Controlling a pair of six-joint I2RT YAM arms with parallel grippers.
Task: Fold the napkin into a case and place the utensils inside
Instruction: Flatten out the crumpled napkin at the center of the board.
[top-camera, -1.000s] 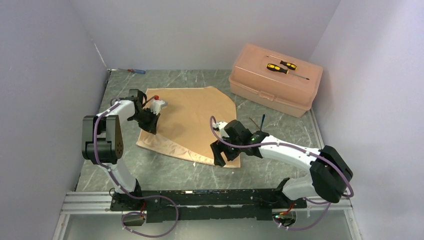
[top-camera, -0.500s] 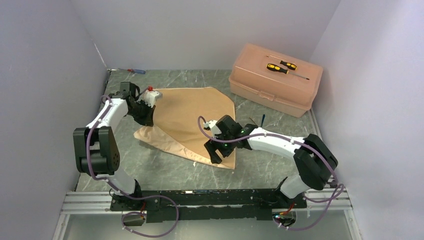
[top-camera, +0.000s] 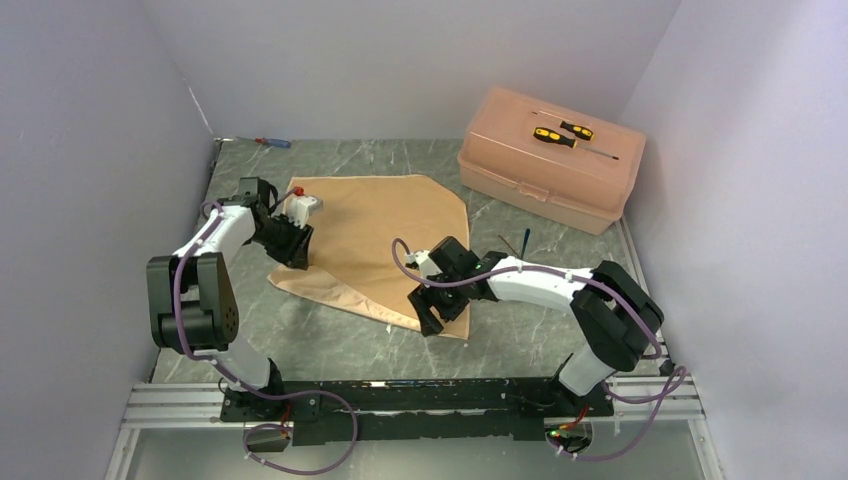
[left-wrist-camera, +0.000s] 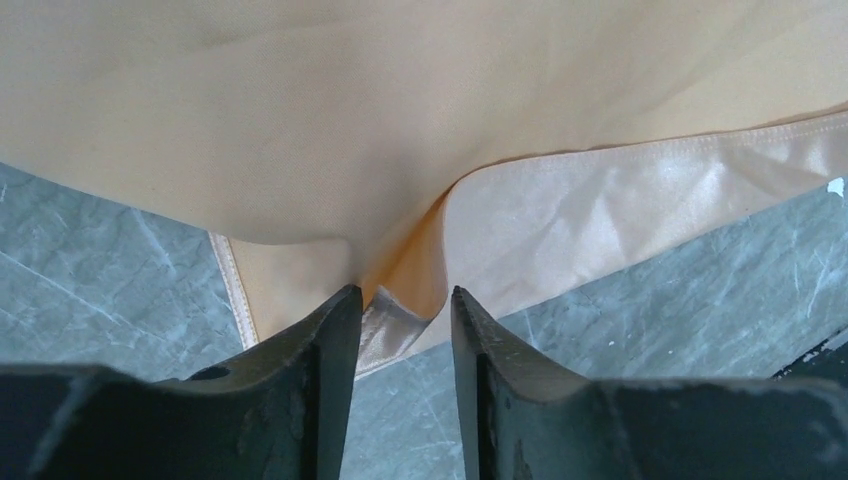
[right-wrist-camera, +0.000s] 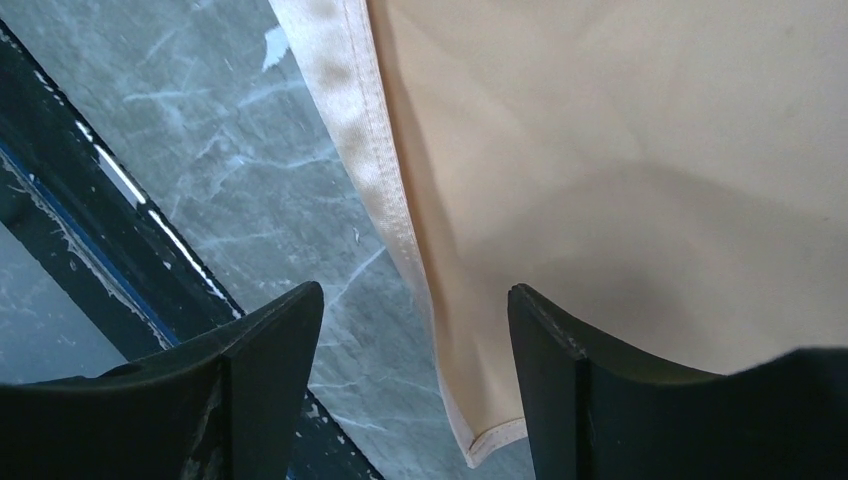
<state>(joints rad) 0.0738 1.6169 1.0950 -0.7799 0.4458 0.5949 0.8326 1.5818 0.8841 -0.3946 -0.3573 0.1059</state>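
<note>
The peach napkin (top-camera: 385, 225) lies partly folded on the middle of the bench (top-camera: 330, 345), with its upper layer doubled over a shinier underside along the left and near edges. We see the left pincer (left-wrist-camera: 398, 300) at the cloth's left edge, tips slightly apart and a raised pleat standing between them. The right pincer (right-wrist-camera: 415, 300) is spread wide over the near right corner, clamping nothing. The utensils (top-camera: 518, 243) rest toward the bench's right edge, before a pink box (top-camera: 550, 160) at the far right corner.
</note>
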